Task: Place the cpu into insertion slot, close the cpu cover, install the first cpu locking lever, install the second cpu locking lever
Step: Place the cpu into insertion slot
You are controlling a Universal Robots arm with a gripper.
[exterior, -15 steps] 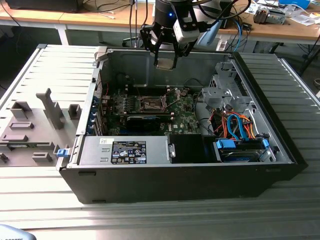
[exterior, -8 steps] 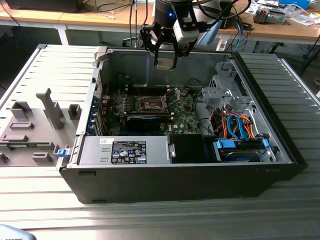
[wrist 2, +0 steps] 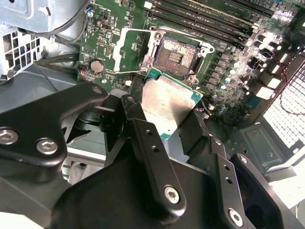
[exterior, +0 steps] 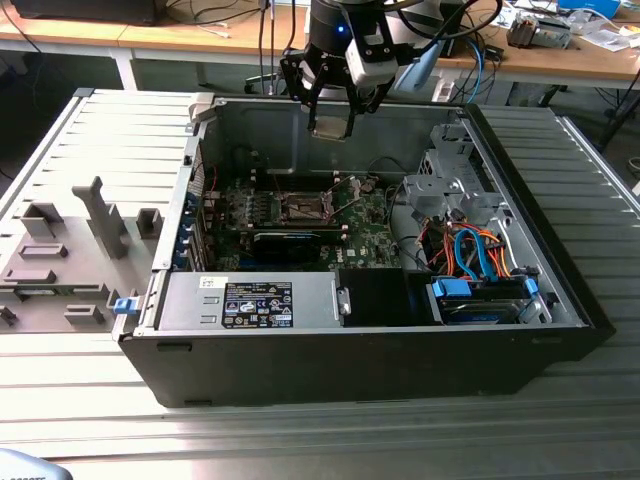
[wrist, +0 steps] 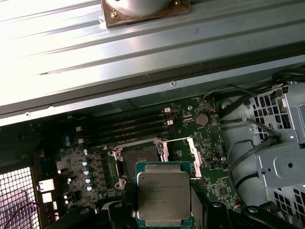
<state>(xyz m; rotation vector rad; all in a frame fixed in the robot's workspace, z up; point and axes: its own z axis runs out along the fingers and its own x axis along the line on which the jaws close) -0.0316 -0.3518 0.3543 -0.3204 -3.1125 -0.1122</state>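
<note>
We see the arm's black two-fingered claw hanging above the open black computer case, which lies on its side on a ribbed metal table. The claw is clenched on the cpu, a small flat square chip with a pale silver-grey metal face. It is pinched at opposite edges between the dark fingers, in the air and clear of the green motherboard. The insertion slot, a square socket with a dark centre and silvery rim, lies bare below, just past the chip's edge in both wrist views. The cpu cover, a thin silver frame plate, stands swung open beside the socket.
</note>
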